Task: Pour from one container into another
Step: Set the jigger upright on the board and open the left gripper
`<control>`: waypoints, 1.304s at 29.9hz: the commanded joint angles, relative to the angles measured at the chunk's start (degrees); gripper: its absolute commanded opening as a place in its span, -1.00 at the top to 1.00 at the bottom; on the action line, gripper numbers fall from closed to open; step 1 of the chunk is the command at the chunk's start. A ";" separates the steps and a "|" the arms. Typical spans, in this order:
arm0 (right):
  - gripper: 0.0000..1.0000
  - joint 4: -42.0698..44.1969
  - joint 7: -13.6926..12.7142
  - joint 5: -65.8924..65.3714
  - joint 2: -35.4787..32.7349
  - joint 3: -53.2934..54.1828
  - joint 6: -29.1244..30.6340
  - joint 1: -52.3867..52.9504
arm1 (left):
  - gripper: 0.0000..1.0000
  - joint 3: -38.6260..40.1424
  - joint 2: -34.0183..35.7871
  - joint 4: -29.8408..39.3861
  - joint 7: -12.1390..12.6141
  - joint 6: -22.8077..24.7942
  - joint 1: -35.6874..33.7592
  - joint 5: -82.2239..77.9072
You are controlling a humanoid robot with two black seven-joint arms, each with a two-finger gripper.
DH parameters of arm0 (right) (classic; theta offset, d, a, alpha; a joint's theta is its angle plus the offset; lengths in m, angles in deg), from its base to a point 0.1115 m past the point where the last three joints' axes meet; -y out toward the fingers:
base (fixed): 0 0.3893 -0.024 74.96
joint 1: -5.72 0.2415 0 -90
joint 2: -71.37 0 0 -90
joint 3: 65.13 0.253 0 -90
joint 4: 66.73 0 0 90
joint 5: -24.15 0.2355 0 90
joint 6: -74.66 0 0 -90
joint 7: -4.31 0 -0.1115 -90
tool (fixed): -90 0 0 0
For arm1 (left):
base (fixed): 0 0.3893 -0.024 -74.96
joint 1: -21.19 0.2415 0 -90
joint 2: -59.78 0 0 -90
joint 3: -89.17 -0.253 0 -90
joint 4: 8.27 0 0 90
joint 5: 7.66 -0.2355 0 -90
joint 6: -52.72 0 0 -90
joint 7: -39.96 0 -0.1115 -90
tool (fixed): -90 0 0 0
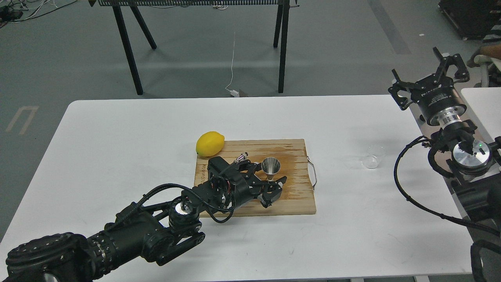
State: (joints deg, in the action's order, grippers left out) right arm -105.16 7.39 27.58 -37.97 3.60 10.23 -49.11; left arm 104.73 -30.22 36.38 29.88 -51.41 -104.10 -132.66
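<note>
On the white table (117, 156) a wooden cutting board (297, 196) lies near the middle, and the steel jigger (270, 167) stands upright on it, wide mouth up, a little right of the board's centre. The left end effector (270, 185) reaches in from the near left, low over the board, with its fingers apart on either side of the jigger's lower half: one finger (253, 167) sits just left of the cup, the other finger (276, 184) just near and right of the base. Whether either finger touches the metal cannot be told from this view; the jaws are plainly spread rather than clamped. A yellow lemon (210, 143) rests at the board's far left corner, well clear of the end effector. The clear glass cup (372, 158) stands off the board on the bare table, to the right, well apart from the jigger and from the left end effector. The right end effector (428, 76) is held high at the far right, beyond the table's right edge, with its fingers spread wide and holding nothing; the glass cup lies nearer and to the left of it, with a clear gap between them. A thin metal handle (313, 172) loops off the board's right side.
</note>
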 commanded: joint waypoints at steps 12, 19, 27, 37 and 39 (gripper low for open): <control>-0.99 -0.34 0.00 0.00 -0.09 0.10 0.01 0.08 | -0.92 0.35 0.00 -0.70 -0.64 0.24 0.30 0.00; -0.99 -0.34 0.00 0.00 -0.09 0.10 0.01 0.08 | -0.94 0.44 0.00 -0.79 -1.26 0.16 0.39 0.00; -0.99 -0.42 0.00 0.00 -0.09 0.10 0.01 0.08 | -0.95 0.44 0.00 -0.62 -1.26 0.16 0.48 0.00; -0.99 -0.60 0.00 0.00 -0.09 0.01 0.09 0.08 | -0.95 0.61 0.00 0.00 -1.17 -0.20 1.97 0.00; -0.99 -0.60 0.00 0.00 -0.09 -0.08 0.09 0.08 | -0.95 0.61 0.00 0.09 -1.17 -0.46 2.41 0.00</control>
State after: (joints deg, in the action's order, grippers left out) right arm -105.75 7.39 27.58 -38.06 3.59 10.25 -49.03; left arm 105.34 -30.22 36.35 28.69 -51.61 -102.30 -132.66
